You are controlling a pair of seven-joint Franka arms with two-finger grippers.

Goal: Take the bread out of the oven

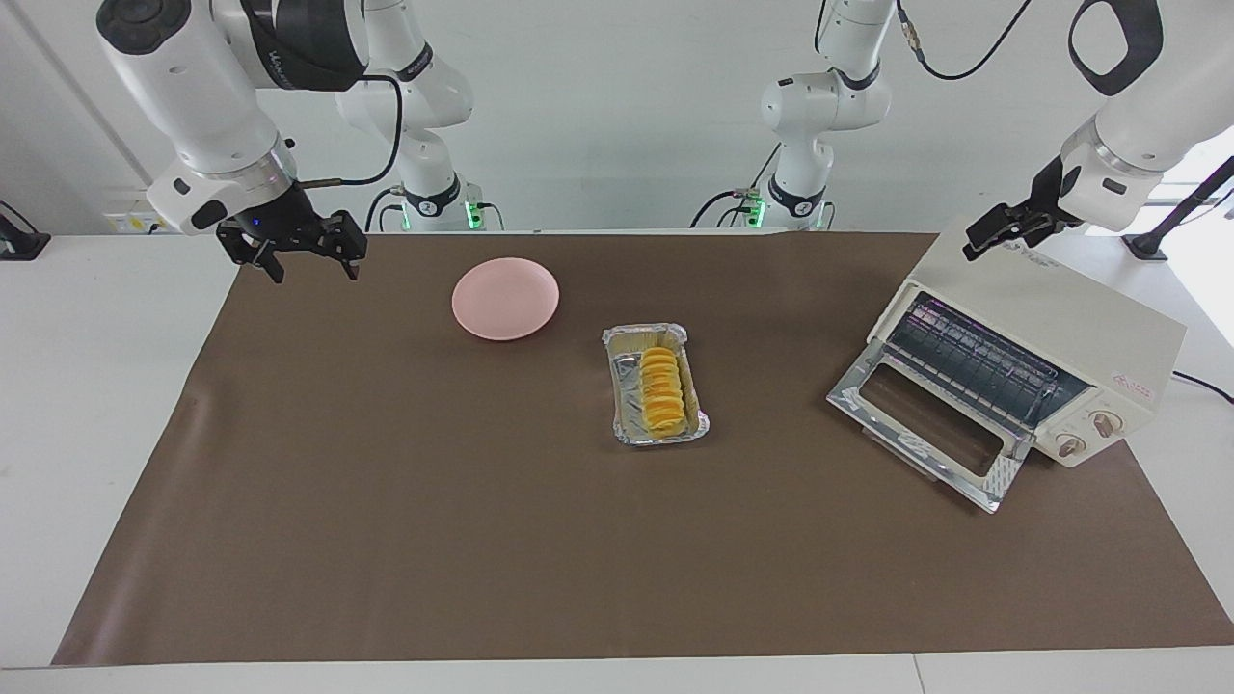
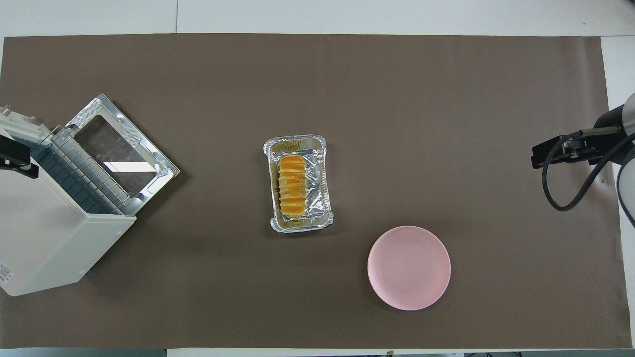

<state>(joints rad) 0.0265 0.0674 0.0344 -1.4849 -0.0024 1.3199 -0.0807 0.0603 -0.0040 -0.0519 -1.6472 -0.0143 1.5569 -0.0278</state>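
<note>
**Ana:** Brown mat (image 1: 386, 540) covers nearly the whole table. What is the biggest thing on it?

**Ben:** That's the oven (image 1: 1060, 308), right under the left claw (image 1: 998, 231), which hangs just over its top edge. Whether that claw is spread or pressed together I cannot tell. The glass door (image 1: 925, 424) lies dropped open, and the wire rack (image 1: 974, 361) inside looks bare.

**Ana:** And the right claw (image 1: 301, 255)?

**Ben:** It waits in the air over the mat's edge at its own end, spread wide and holding nothing. The pink plate (image 1: 505, 298) is the closest thing to it, toward the table's middle.

**Ana:** So where is the bread (image 1: 660, 392)?

**Ben:** Out of the oven. It lies in the foil tray (image 1: 625, 386) at mid-table, between the two claws and well apart from both. It is nearer to the plate than to the oven.

**Ana:** Then what is left to do well?

**Ben:** I'd say only the finish. The left claw should rise straight up from the oven top before swinging away, so it doesn't nudge the housing or the open door below it. Neither claw needs to pass low over the tray, which looks light enough to skid.
</note>
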